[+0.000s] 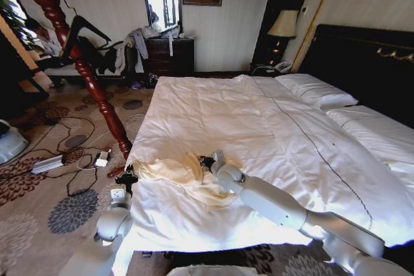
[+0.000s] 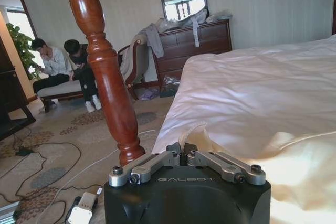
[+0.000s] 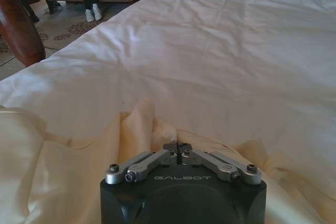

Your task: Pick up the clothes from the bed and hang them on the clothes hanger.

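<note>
The clothes, a cream shirt, lie crumpled on the near left part of the bed, on its white duvet. My left gripper is at the bed's left edge, shut on the shirt's edge; cream fabric rises right behind its closed fingertips. My right gripper rests on the middle of the shirt, shut on a pinched fold that puckers toward its tips. The clothes hanger, black with a thin hook, hangs on the wooden coat stand at the far left.
The red-brown coat stand leans close beside the bed's left edge. Cables and a power strip lie on the carpet. A dresser with garments stands at the back wall, and a dark headboard at the right.
</note>
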You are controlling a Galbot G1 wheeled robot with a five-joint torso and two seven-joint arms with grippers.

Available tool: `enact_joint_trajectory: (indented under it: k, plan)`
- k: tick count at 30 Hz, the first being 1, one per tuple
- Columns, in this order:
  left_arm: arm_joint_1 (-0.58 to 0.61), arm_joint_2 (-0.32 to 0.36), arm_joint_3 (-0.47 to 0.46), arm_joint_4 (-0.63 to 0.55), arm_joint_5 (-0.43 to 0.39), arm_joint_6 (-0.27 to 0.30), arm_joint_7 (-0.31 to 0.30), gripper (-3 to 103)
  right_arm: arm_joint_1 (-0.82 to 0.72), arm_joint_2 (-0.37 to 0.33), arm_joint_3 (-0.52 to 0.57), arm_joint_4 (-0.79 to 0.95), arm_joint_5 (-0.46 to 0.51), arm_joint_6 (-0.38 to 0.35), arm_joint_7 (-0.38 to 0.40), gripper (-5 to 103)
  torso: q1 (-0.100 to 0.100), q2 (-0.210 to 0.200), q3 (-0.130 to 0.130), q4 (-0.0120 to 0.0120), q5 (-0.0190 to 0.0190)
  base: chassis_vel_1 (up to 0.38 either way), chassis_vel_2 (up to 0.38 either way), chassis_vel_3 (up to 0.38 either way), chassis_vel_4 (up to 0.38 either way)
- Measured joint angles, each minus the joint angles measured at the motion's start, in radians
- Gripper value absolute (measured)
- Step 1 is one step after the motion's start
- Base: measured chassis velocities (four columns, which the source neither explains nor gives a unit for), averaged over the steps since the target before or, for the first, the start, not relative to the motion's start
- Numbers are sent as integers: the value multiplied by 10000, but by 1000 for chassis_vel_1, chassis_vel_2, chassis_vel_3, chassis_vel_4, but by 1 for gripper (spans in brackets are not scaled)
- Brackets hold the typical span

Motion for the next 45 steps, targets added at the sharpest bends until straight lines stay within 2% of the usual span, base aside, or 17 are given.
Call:
enact_joint_trajectory:
  k: [5,8,10,13,14,17,19,22,26,30,32,34,35,38,40,42,45]
  plan:
    - [0,-7,36,1,0,4,-5,1,-36,45,104,-36,-177,11,154,0,0,0,-1,0,0,0,0,0,0]
    - [7,-7,37,-2,0,6,-8,1,-40,57,114,-71,-234,15,186,16,0,0,0,0,0,0,0,0,0]
    - [11,-6,36,-6,0,7,-9,1,-47,63,116,-81,-243,15,202,16,0,0,-1,0,0,0,0,0,0]
    - [19,7,22,-20,0,7,-13,1,-80,92,116,-102,-259,15,233,32,0,0,0,0,0,0,0,0,0]
    - [19,7,22,-20,0,7,-13,1,-80,92,116,-102,-259,15,233,32,0,0,0,0,0,0,0,0,0]
    - [23,7,15,-21,0,8,-16,1,-92,135,108,-145,-265,6,282,48,0,0,-1,0,0,0,0,0,0]
    - [23,4,16,-21,0,8,-17,1,-95,151,104,-162,-265,2,288,48,0,0,0,0,0,0,0,0,0]
    - [20,1,16,-17,0,7,-21,1,-108,174,90,-181,-263,-7,287,68,0,0,0,0,0,0,0,0,0]
    - [11,2,15,-8,0,8,-24,1,-116,180,74,-192,-263,-12,282,61,0,0,-1,0,0,0,0,0,0]
    - [-22,14,10,18,-7,7,-32,1,-139,221,54,-258,-270,-16,227,39,0,0,0,0,0,0,0,0,0]
    - [-31,14,10,29,-8,7,-35,1,-152,231,51,-262,-273,-11,201,39,0,0,0,0,0,0,0,0,0]
    - [-45,16,10,46,-10,7,-40,1,-173,241,29,-263,-292,16,156,28,0,-1,0,1,0,0,0,0,0]
    - [-45,16,10,46,-10,7,-40,1,-173,241,29,-263,-292,16,156,28,0,-1,0,1,0,0,0,0,0]
    - [-70,18,10,62,-23,6,-51,1,-189,238,-23,-271,-323,61,73,12,0,-2,0,1,0,0,0,0,0]
    - [-78,20,10,65,-30,6,-56,1,-190,230,-33,-273,-326,91,24,12,0,-2,0,0,0,0,0,0,0]
    - [-99,24,10,75,-40,5,-65,1,-194,196,-66,-285,-375,246,-162,3,0,-1,0,0,0,0,0,0,0]
    - [-119,30,7,80,-52,5,-73,1,-213,106,-129,-316,-535,648,-495,1,0,-2,0,1,0,0,0,0,0]
